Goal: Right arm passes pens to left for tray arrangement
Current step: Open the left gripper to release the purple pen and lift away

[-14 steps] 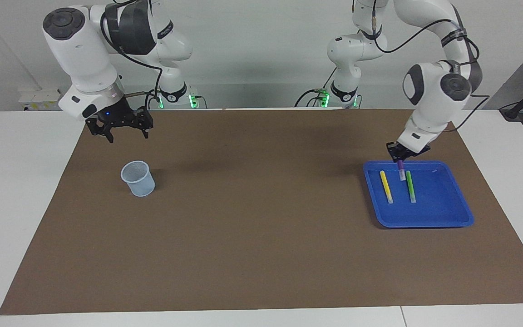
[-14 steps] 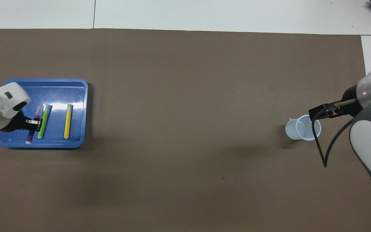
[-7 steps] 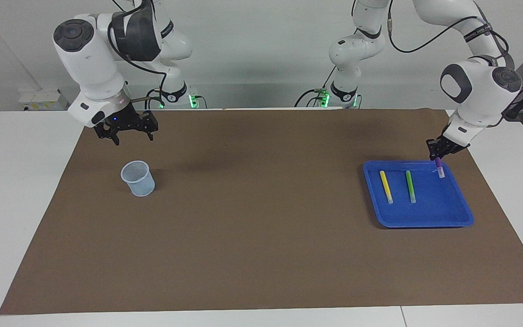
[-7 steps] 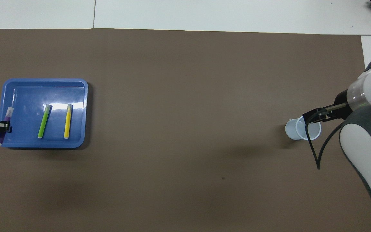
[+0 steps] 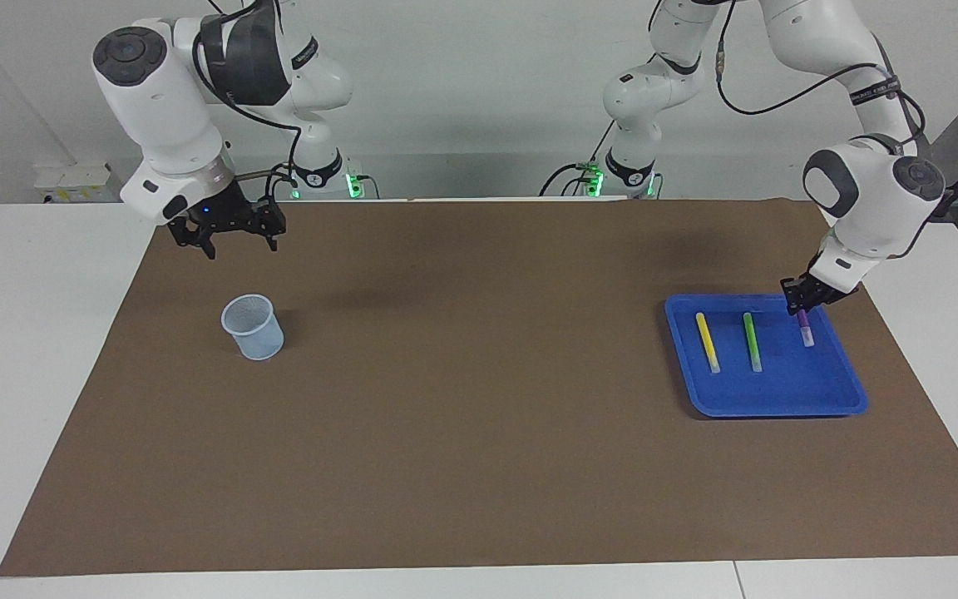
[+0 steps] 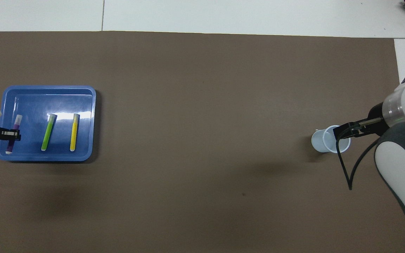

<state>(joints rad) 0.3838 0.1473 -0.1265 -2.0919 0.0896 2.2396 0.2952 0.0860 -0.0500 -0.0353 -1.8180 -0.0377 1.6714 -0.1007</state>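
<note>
Two pens, yellow (image 5: 707,341) and green (image 5: 751,341), lay in the blue tray (image 5: 778,405). Below its fingers in the facing view, the left gripper (image 5: 801,308) pinched the tilted purple pen (image 5: 805,329); released high, it might roll askew. The right gripper (image 5: 234,243) waited, fingers spread, above the mat, the cup (image 5: 254,327) at its six o'clock.

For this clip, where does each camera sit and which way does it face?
Facing view: high across the table, looking at both robots; whole arms show, the left gripper holding the purple pen over the blue tray, the right gripper waiting, open, above the brown mat.
Overhead view: above the robots' end, looking steeply down; only the wrists show, left gripper, right gripper.
Shared: tray, yellow pen, green pen, purple pen, cup.
</note>
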